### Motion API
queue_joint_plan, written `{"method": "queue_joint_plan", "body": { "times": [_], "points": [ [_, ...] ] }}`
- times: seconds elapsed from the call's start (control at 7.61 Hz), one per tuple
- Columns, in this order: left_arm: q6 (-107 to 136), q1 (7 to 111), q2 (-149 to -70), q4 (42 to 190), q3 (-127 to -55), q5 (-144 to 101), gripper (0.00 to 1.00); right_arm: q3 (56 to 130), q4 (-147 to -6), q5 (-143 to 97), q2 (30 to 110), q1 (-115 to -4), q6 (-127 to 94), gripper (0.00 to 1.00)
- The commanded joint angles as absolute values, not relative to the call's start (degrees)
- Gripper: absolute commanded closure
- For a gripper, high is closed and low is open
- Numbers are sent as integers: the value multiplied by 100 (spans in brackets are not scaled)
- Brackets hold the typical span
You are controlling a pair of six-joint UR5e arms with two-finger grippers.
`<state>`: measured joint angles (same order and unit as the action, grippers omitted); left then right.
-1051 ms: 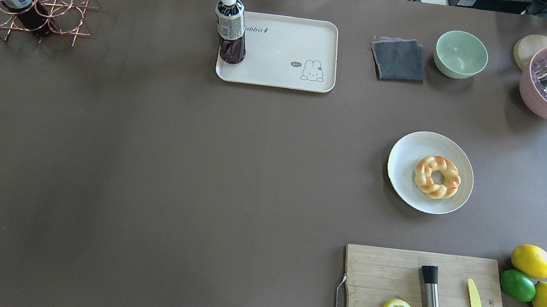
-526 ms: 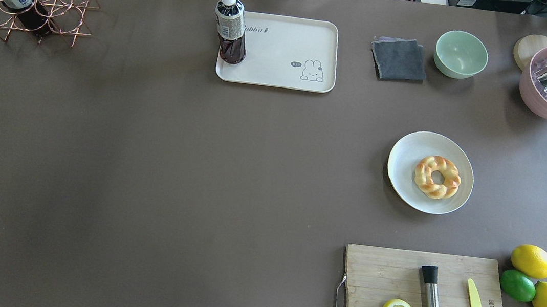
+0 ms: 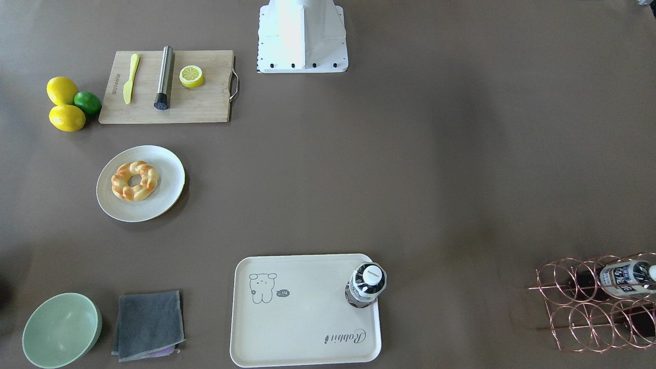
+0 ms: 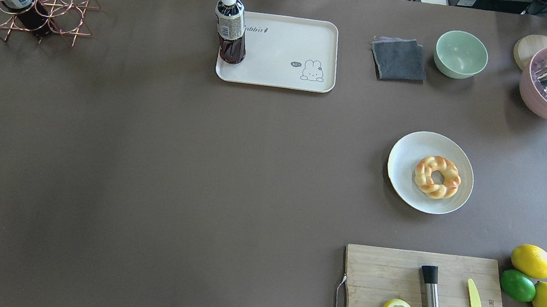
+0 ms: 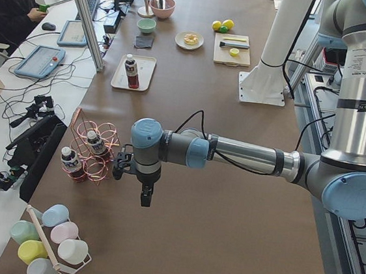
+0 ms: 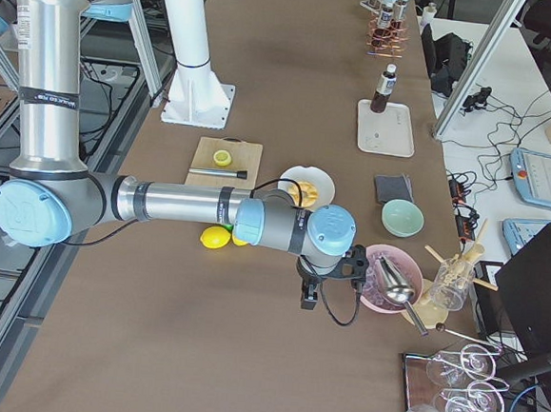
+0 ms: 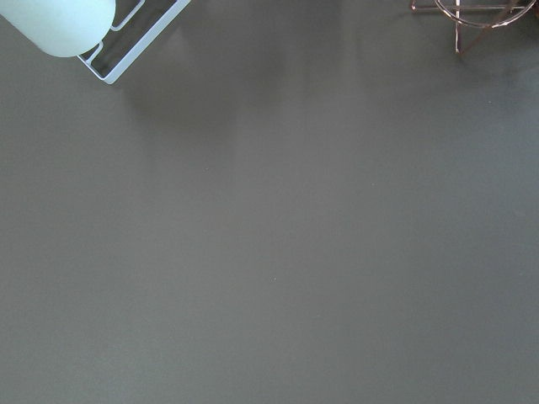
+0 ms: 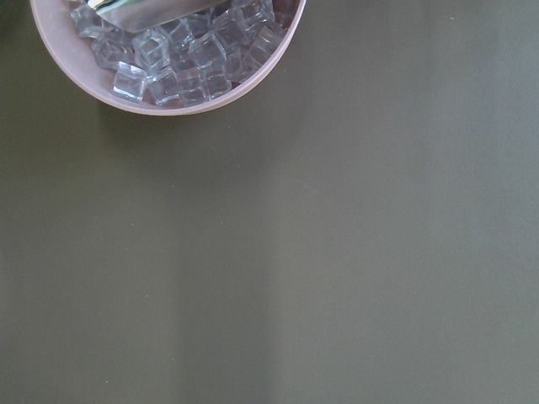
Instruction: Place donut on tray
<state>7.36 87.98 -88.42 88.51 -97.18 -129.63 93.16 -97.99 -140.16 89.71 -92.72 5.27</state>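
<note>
Golden-yellow donut [image 4: 437, 177], orange-brown glaze, lying flat on a white plate [image 4: 407, 153]. It sits on the brown counter [image 4: 149, 160], well apart from the cream tray [image 4: 285, 52], to the tray's right and nearer the robot in the overhead view.

Tray contents: one dark bottle [image 4: 230, 27], upright, in the tray's left corner; the rest is bare.

Left claw [image 5: 145, 198] and right claw [image 6: 308, 296]: both far from the tray, touching nothing; whether the jaws are apart or together I cannot tell.

Step in hand, as judged: reaching for the donut, not yet begun. The right arm seems better placed. Descend from above, pinch across one side of the ring, lift clear of the plate rim, and set it down on the tray's bare end, away from the bottle.

Writing: "Rabbit" script on the tray, beside a grey cartoon animal. The bottle label is illegible.
</note>
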Motion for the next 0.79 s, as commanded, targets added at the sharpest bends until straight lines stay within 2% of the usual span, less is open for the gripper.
{"method": "queue_joint_plan", "body": {
  "times": [0.0,0.66],
  "points": [
    [729,8798,-8842,8851,-9721,-12955,2,9282,-9791,-14010,8974,-9272,527,0],
    [738,8798,-8833,8851,-9729,-12955,2,9334,-9782,-13983,9035,-9272,536,0]
  ]
}}
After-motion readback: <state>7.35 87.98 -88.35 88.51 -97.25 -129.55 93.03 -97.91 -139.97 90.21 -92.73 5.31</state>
